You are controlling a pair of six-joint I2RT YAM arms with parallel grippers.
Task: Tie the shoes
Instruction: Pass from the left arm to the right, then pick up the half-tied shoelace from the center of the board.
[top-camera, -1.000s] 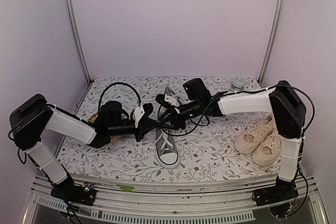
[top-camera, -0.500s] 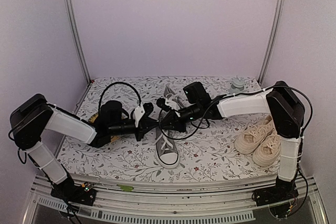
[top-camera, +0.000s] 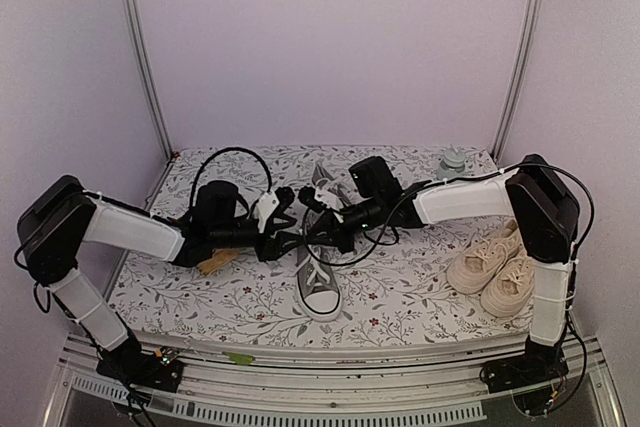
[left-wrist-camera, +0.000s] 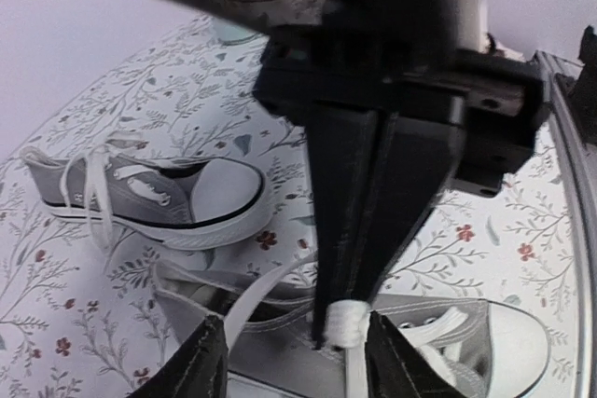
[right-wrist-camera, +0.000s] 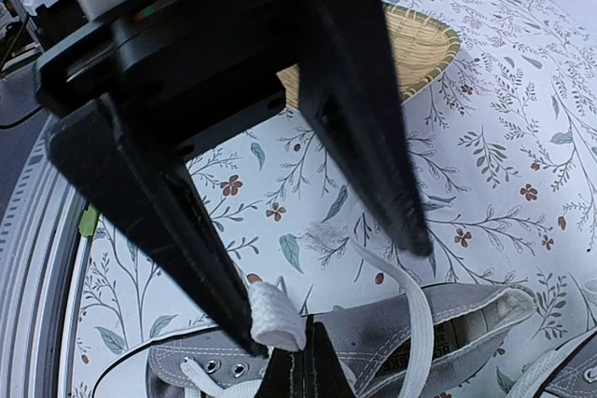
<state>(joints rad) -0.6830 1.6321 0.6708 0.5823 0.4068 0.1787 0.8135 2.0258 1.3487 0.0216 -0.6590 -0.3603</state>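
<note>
One small grey shoe [top-camera: 318, 285] points toward the near edge at mid-table, and its mate [top-camera: 322, 184] lies behind it. The cream pair [top-camera: 495, 265] stands at the right. Both grippers meet over the near grey shoe's opening. My right gripper [right-wrist-camera: 300, 365] is shut on a bunched piece of white lace [right-wrist-camera: 273, 314], which also shows as the white lace [left-wrist-camera: 347, 325] in the left wrist view. My left gripper [left-wrist-camera: 297, 365] is open, its fingers [right-wrist-camera: 177, 230] straddling the lace and the right gripper's tip. A loose lace strand [right-wrist-camera: 410, 295] trails over the shoe's collar.
A woven bamboo basket [right-wrist-camera: 415, 44] sits left of the shoes, partly under the left arm as the basket [top-camera: 215, 260]. A small grey-green object [top-camera: 453, 160] stands at the back right. Black cables loop above both arms.
My left gripper has opened and let go of the lace. My right gripper has closed onto that lace. The left arm has shifted slightly away from the near edge, uncovering the basket's edge.
</note>
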